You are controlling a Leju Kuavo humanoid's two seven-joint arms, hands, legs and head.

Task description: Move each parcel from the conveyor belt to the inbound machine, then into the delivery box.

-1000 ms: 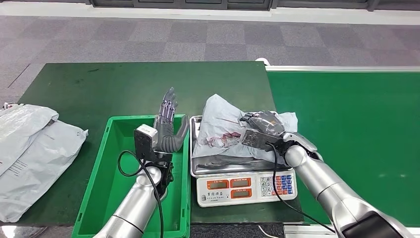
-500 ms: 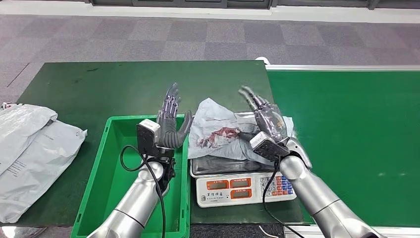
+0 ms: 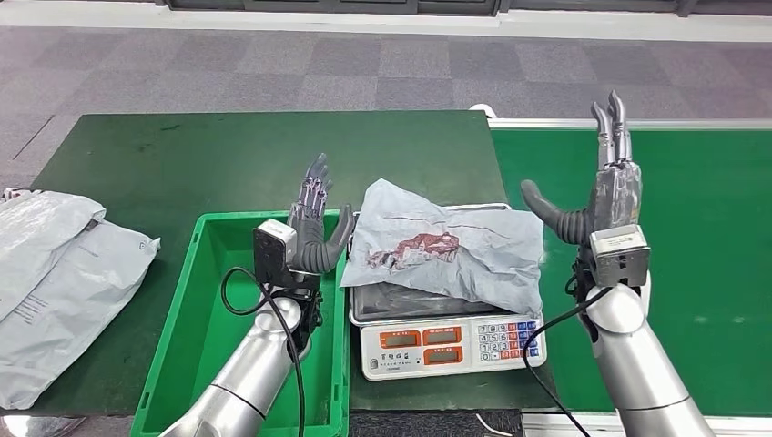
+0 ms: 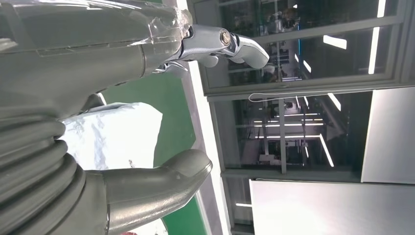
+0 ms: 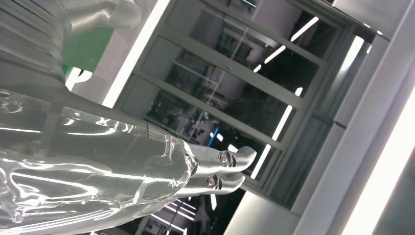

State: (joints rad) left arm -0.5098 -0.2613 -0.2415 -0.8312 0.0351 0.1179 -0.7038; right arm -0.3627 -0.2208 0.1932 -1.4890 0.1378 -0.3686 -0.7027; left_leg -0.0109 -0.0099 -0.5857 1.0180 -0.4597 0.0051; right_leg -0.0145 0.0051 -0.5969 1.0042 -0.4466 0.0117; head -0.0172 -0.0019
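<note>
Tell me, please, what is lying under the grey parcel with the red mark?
The parcel rests on the steel pan of the weighing scale, overhanging its right edge. Most of the pan is covered; anything else beneath it cannot be seen.

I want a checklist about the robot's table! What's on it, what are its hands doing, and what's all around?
Surface: dark green table beside a brighter green conveyor belt.
Job's things: one crumpled grey parcel with red print lies on the scale; the green box beside it has nothing seen inside.
Clutter: grey mailing bags piled at the table's left edge.
Hands: left hand raised and open over the box; right hand raised and open over the belt, holding nothing.
Cables: black cables loop along both wrists.
Surroundings: grey carpet tiles; glass partitions behind.
</note>
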